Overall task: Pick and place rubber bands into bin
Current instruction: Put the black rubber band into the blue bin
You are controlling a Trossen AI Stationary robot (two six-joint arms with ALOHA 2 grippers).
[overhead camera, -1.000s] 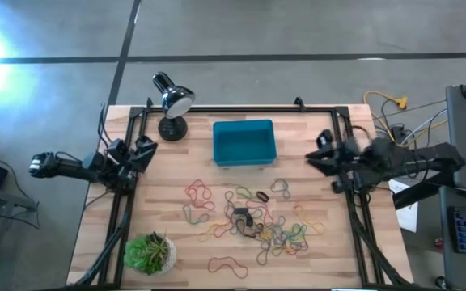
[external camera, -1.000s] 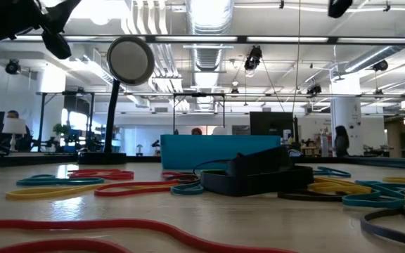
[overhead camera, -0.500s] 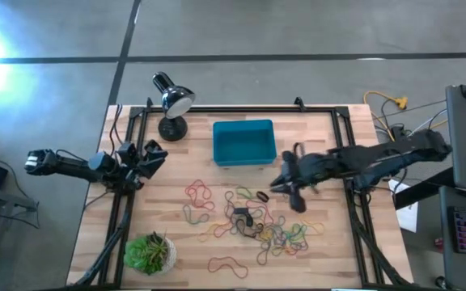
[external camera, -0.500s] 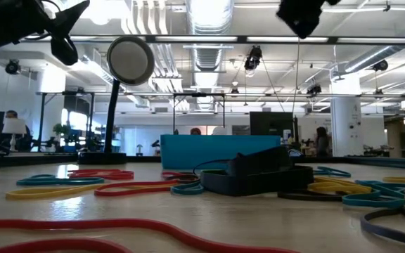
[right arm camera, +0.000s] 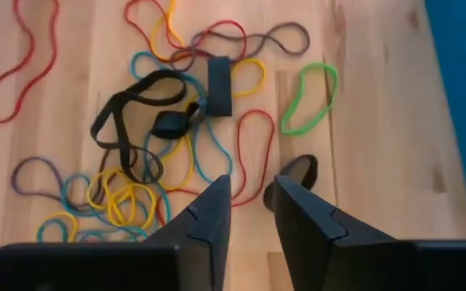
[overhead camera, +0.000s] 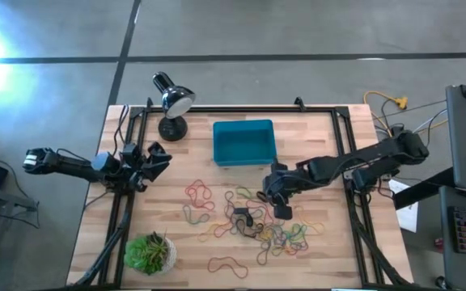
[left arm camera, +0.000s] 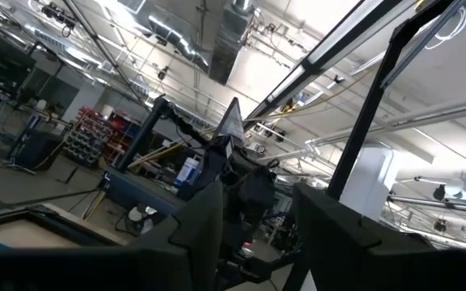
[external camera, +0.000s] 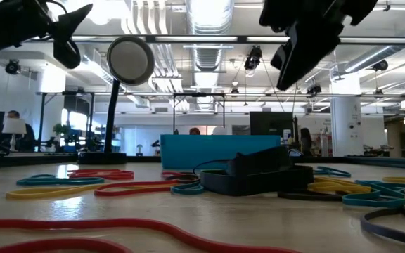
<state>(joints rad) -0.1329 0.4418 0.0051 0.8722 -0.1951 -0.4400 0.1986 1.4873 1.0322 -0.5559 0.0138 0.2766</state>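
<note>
While the shallow teal-blue plastic bin point(overhead camera: 243, 141) at upper centre of the high view looks empty, the thin coloured rubber bands point(overhead camera: 249, 218) all lie scattered below it on the pale wooden desk point(overhead camera: 330, 250), so the sorting seems barely begun. The right tool point(overhead camera: 280, 200) hangs over the pile, fingers slightly apart, holding nothing. The left tool point(overhead camera: 154, 158) waits at left, fingers apart. An open workshop stretches behind.

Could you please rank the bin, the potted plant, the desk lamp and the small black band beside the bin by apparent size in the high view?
1. bin, clearly largest.
2. potted plant and desk lamp: too alike to rank.
3. small black band, by far the smallest.
</note>
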